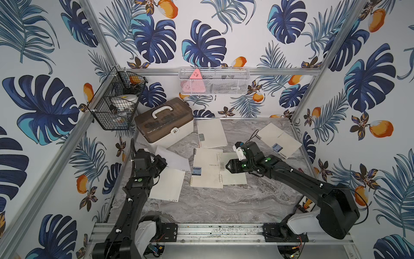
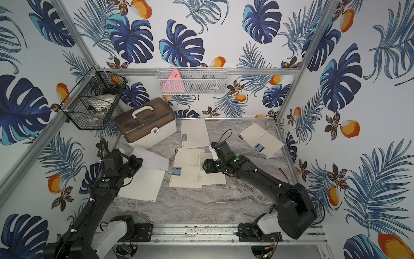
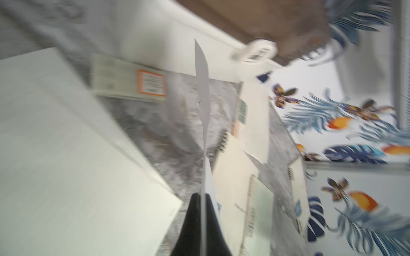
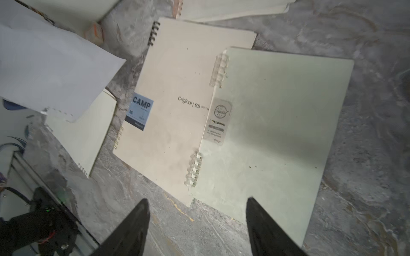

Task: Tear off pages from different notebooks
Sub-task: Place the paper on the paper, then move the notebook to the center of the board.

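Note:
My left gripper [image 3: 202,196] is shut on the edge of a thin white page [image 3: 203,84], seen edge-on; in a top view this page [image 1: 173,158] hangs lifted at the left gripper [image 1: 163,162]. Another loose page [image 1: 168,185] lies flat below it. My right gripper [image 4: 197,200] is open with nothing between its fingers, above the middle of a small grey-green-labelled notebook [image 4: 277,122] that overlaps a large CAMP notebook [image 4: 177,88]. In a top view a second small notebook [image 1: 211,133] lies at the back and a second CAMP notebook [image 1: 279,140] at the back right.
A brown-lidded white box [image 1: 164,122] with a handle stands at the back left, close to the left arm. A black wire basket [image 1: 116,103] and a white mesh basket [image 1: 214,81] hang on the walls. Bare marble table [image 1: 224,201] lies toward the front.

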`<state>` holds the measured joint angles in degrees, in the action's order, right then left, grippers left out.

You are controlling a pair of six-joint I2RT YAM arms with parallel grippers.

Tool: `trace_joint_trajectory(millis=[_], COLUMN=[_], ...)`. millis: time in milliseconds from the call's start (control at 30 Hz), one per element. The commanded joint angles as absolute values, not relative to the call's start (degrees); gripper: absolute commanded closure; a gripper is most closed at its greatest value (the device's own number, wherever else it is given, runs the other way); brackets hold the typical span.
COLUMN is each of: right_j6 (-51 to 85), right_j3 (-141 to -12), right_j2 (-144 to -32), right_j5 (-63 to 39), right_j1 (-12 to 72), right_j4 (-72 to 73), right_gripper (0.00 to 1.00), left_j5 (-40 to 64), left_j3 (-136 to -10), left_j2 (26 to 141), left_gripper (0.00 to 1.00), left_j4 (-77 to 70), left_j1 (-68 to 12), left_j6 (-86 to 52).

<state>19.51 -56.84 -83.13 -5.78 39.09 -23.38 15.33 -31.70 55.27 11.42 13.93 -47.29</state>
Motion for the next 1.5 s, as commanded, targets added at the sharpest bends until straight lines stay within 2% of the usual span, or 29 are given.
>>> trace_joint_trajectory(millis=[0,100,133,200,300,400,500,900,1100,1200,1300,1467], right_j6=[19.4,20.6,20.7,21.2,21.1,21.7,22.5,24.0,23.3,22.1,20.0,18.0], right_j3=[-58.6,-59.6,-59.7,-60.0,-60.6,-60.7,-61.1,-68.4,-65.6,-65.9,-68.9,-76.1], right_j2=[-87.4,-92.1,-93.1,-95.2,-98.0,-98.8,-99.0,-108.8,-106.8,-107.9,-110.2,-117.7], right_j5=[6.4,7.4,7.8,9.2,8.4,7.1,7.2,18.7,15.6,10.7,7.3,6.5], right_j1=[43.8,46.0,46.4,47.1,47.1,47.2,47.5,46.2,39.6,35.1,33.2,30.1], right_j4=[-26.8,-26.6,-26.2,-25.8,-24.8,-23.6,-22.0,-28.3,-25.9,-24.5,-24.5,-27.0], right_gripper=[0.30,0.32,0.32,0.32,0.32,0.32,0.32,0.35,0.49,0.49,0.50,0.65], left_j5=[24.5,27.2,26.8,25.3,21.2,16.9,16.3,14.1,23.1,29.3,29.8,30.3], left_j3=[-29.0,-27.8,-27.5,-27.1,-28.6,-31.0,-32.8,-36.9,-34.5,-31.9,-32.9,-35.2], left_j2=[60.5,65.4,65.6,64.1,59.6,54.6,52.9,53.7,53.4,51.6,50.6,50.2], left_gripper=[1.00,1.00,0.90,0.50,0.24,0.02,0.01,0.01,0.01,0.01,0.01,0.01], left_j4=[12.4,11.0,11.1,12.0,17.0,22.2,24.4,30.8,24.3,16.6,15.2,16.9], left_j1=[20.9,24.9,25.6,26.2,26.2,26.4,26.4,28.9,30.3,29.1,25.7,23.2], left_j6=[-48.7,-48.0,-47.8,-47.9,-47.2,-46.3,-46.1,-44.3,-46.6,-49.8,-49.4,-46.5])
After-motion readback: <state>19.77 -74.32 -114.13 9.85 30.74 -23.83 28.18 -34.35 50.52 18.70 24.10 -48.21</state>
